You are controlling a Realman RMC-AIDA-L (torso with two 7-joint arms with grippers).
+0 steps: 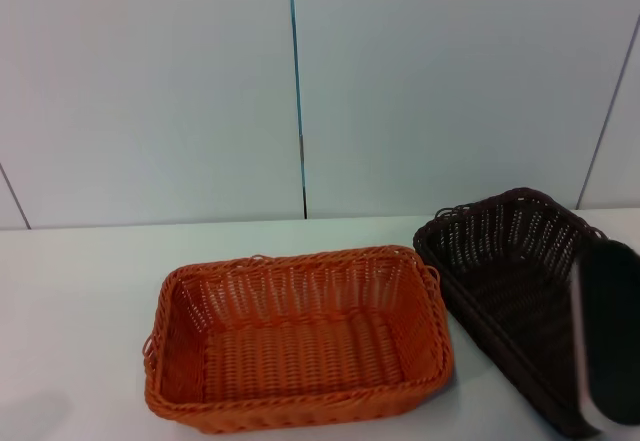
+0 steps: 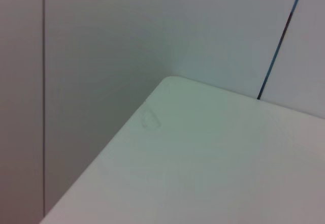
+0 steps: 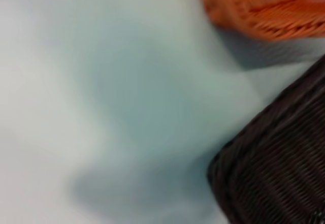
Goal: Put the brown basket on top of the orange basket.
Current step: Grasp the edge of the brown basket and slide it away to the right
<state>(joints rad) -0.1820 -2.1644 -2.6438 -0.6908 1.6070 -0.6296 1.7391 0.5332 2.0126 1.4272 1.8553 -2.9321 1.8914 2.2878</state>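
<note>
The orange basket (image 1: 297,336) stands upright on the white table, near the middle of the head view. The brown basket (image 1: 505,271) stands on the table just to its right, a narrow gap apart, turned at a slight angle. My right gripper (image 1: 612,339) shows as a dark blurred shape low over the brown basket's near right end. The right wrist view shows a corner of the brown basket (image 3: 279,168) and a corner of the orange basket (image 3: 264,5) with bare table between them. My left gripper is out of view.
The white table (image 1: 80,301) runs back to a pale panelled wall (image 1: 150,91). The left wrist view shows only the table's far corner (image 2: 167,82) and the wall behind it.
</note>
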